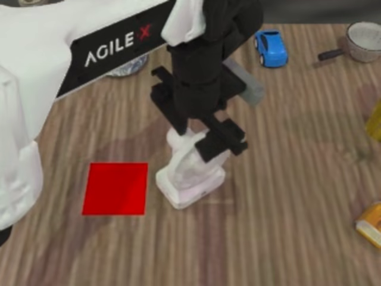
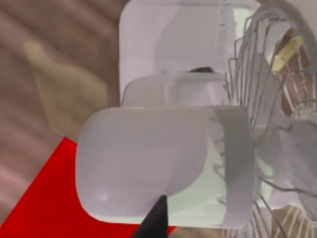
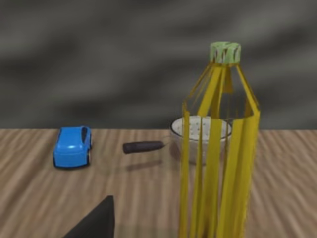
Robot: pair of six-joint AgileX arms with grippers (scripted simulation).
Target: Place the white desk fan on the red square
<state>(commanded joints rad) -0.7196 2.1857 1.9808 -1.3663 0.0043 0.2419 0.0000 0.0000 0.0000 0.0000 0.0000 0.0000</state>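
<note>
**A:** Starting at the left of the desk (image 1: 286, 179), what have you got?

**B:** The red square (image 1: 116, 188) lies flat on the wood, nothing on it. Just to its right stands the white desk fan (image 1: 190, 176), its base near the square's right edge but, from above, not over it. I read a thin strip of wood between them.

**A:** And your left hand?

**B:** My left hand (image 1: 199, 128) is right over the fan, black fingers down either side of the upper body. It looks clamped on the fan, though from above I can't swear the pads are touching. The left wrist view is filled by the motor housing, with the grille beside it and red showing past the housing.

**A:** So which way does the move go?

**B:** The target lies straight toward the top view's left from the hand, a short sideways carry. The left arm is the nearer one and already on the fan. My guess is the risk lies in setting the rectangular base down squarely, since the square is only a little wider.

**A:** Right side?

**B:** The right arm is parked out of the top view. Its wrist camera sees a blue toy car (image 3: 73, 146), a small pan (image 3: 198, 134) and a yellow bottle (image 3: 220, 158). I can't tell its finger state.
</note>
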